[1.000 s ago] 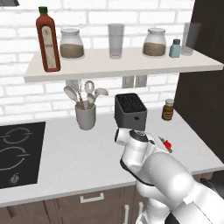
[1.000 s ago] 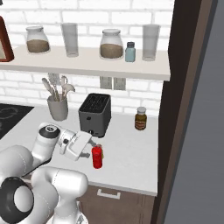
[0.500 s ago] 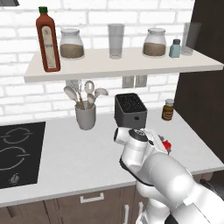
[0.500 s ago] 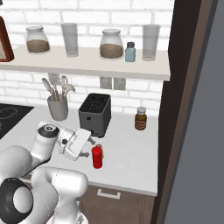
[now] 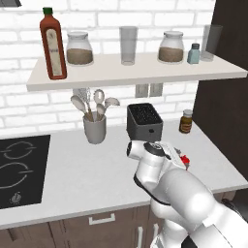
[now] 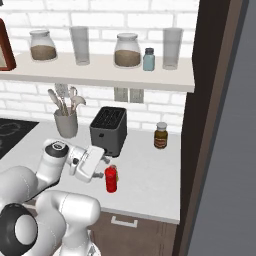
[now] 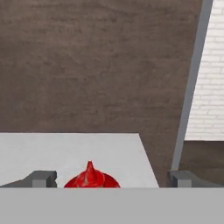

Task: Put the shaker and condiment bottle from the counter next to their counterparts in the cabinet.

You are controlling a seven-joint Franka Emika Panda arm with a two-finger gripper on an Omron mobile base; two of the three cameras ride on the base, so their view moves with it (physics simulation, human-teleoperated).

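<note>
You're lining up on the condiment bottle (image 7: 91,176) near the desk's (image 6: 145,190) right edge, fingers (image 7: 42,178) wide; next, close around it.

On the white shelf (image 5: 145,72) stand two brown-filled glass jars (image 5: 79,49), two clear glasses (image 5: 128,45), one tall dark-red bottle (image 5: 53,44) and one pale blue shaker (image 5: 193,54). Below the shelf are one utensil holder (image 5: 94,128), one black toaster (image 5: 144,121), one amber jar (image 5: 186,121) and one red squeeze bottle (image 6: 111,179).
</note>
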